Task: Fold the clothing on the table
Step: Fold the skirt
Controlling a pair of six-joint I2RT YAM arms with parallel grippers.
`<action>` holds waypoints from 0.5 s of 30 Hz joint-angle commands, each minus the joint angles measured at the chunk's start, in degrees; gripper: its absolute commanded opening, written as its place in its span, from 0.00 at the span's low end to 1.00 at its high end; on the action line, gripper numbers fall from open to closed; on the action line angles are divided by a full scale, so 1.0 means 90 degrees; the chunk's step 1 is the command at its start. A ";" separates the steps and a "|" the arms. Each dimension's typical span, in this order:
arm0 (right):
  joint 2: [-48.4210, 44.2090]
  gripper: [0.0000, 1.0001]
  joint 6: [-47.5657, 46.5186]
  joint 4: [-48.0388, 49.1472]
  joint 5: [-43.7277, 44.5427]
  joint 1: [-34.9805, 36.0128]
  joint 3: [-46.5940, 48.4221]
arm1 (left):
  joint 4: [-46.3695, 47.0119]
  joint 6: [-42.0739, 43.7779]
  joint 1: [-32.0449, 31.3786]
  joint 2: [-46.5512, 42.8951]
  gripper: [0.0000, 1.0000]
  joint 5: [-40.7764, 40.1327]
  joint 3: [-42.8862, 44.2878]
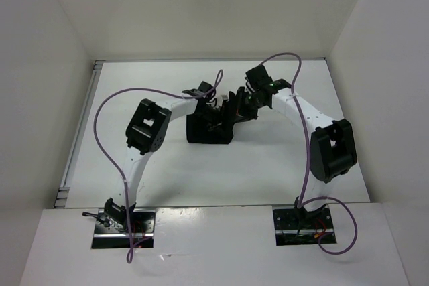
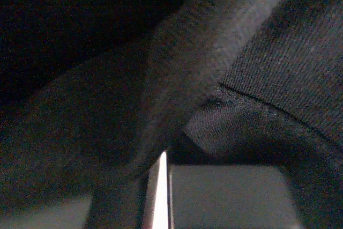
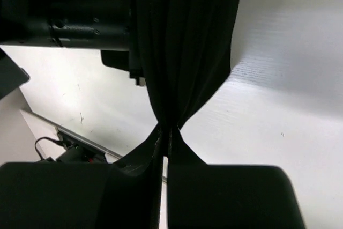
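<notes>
I find the plain black limp fabric garment (image 1: 209,132) bunched at the middle of the flat white desk (image 1: 281,172), partly lifted between both arms. The right tool (image 3: 165,151) is pinched tight on a gathered fold, which I judge is meant to tension the cloth for folding. The left tool (image 2: 163,191) shows only a hairline slit under the cloth, so I cannot tell its grip. Bare desk lies all round, with the white walls (image 1: 53,65) well apart.

Bright overhead view, left wrist dim, blurred
</notes>
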 commanded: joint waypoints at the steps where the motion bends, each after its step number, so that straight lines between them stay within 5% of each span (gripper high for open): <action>1: -0.0031 0.00 0.0065 -0.0251 -0.0037 0.0010 0.0031 | -0.0066 0.0100 0.0315 -0.0173 0.14 -0.0388 -0.0048; 6: -0.0031 0.00 -0.0072 -0.0467 0.0168 0.0010 0.0031 | 0.0013 0.0167 0.1077 -0.1276 0.33 -0.0388 -0.0576; 15: 0.0096 0.00 -0.0199 -0.0584 0.0228 0.0010 -0.0027 | -0.0193 0.0500 0.2483 -0.2167 0.34 -0.1363 -0.1728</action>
